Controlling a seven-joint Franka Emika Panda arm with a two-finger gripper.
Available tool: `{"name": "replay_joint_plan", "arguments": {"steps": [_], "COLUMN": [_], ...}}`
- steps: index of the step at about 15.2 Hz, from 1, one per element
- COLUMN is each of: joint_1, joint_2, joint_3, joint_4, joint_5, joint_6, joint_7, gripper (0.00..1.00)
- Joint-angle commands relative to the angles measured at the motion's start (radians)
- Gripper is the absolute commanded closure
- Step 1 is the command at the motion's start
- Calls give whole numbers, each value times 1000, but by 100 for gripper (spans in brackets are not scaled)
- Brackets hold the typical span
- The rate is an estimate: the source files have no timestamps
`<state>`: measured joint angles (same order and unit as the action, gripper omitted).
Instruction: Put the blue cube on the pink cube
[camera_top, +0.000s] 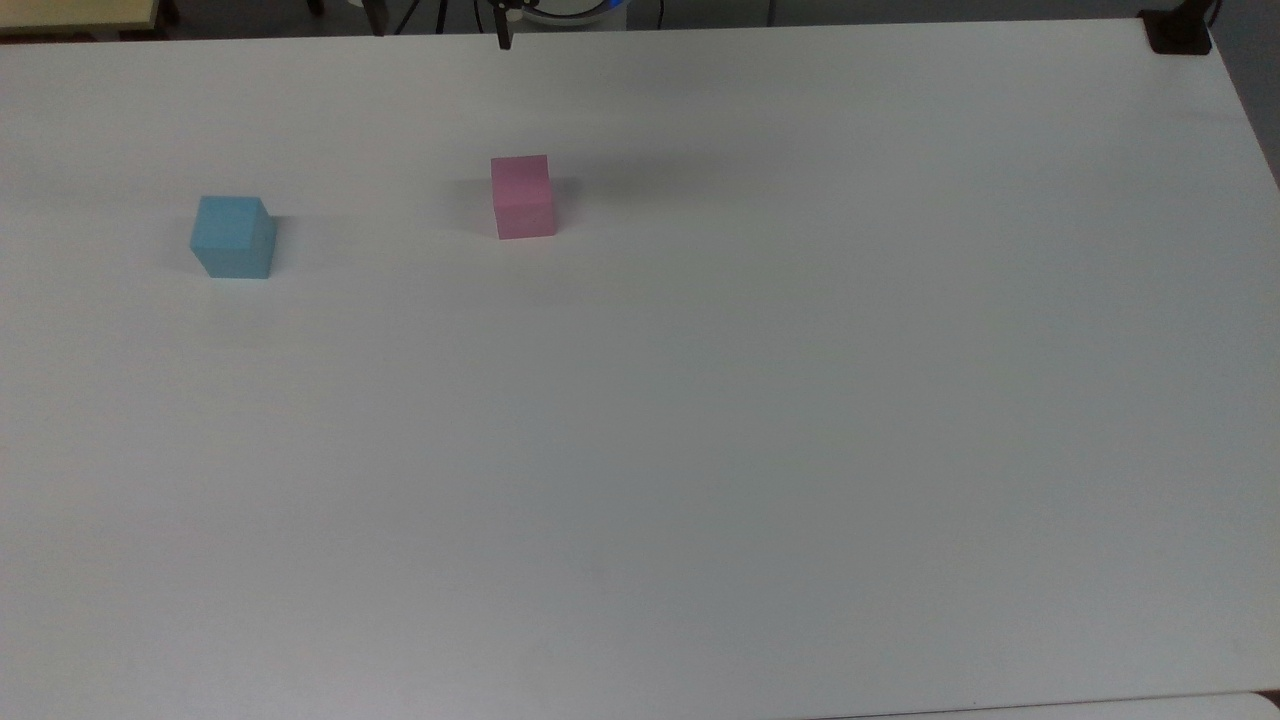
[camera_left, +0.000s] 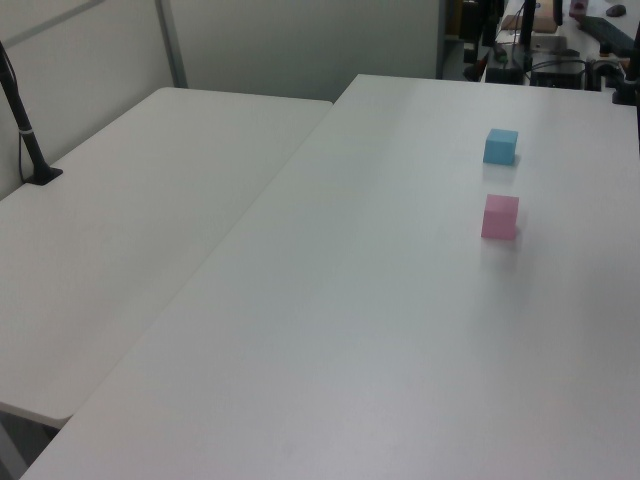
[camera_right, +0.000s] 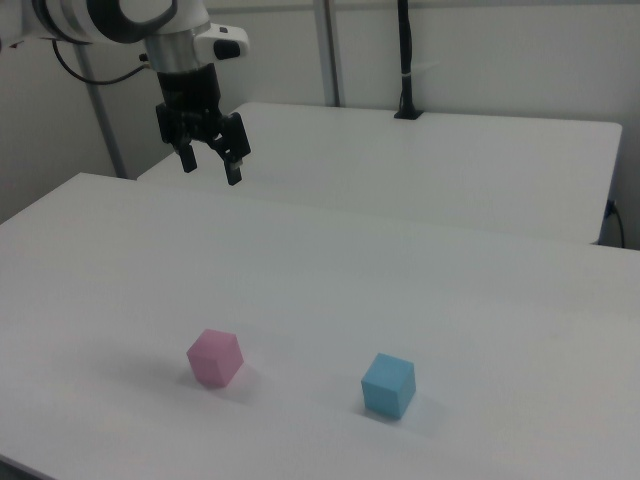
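Observation:
The blue cube (camera_top: 233, 237) (camera_left: 501, 146) (camera_right: 388, 385) rests on the white table (camera_top: 700, 450), with nothing on it. The pink cube (camera_top: 522, 197) (camera_left: 500, 217) (camera_right: 214, 357) stands apart from it, to its right in the top view and to its left in the right view. My gripper (camera_right: 211, 170) hangs open and empty high above the table's near side in the right view, well clear of both cubes. One dark fingertip (camera_top: 505, 40) pokes in at the top view's upper edge, beyond the pink cube.
A second white table (camera_left: 130, 220) adjoins this one. A black post (camera_left: 25, 130) (camera_right: 405, 60) stands on it. A black clamp (camera_top: 1180, 35) sits at the top view's upper right corner. Cluttered desks (camera_left: 570, 40) lie beyond the table's end.

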<state>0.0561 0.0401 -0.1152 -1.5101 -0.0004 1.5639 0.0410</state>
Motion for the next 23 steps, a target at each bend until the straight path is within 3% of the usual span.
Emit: {"name": "replay_joint_plan", "arguments": {"steps": [1,4,9,12,16,23], "joint_1": [-15,-106,-324,-390,-447,-441], "joint_2": [-8,-6,-3,21,150,211], "joint_3": [3,-12,-11,-12,-11,-1], "joint_4": [-1,-2,-9,-74,-94,-251], "joint_5": [-36,-58,-44,-38,-36,-36], "joint_6": [-33,-27,-2,74,182,439], "joint_7": [-32,-128,-448,-486,-582,-541], "gripper": [0,0,0,0,0,0]}}
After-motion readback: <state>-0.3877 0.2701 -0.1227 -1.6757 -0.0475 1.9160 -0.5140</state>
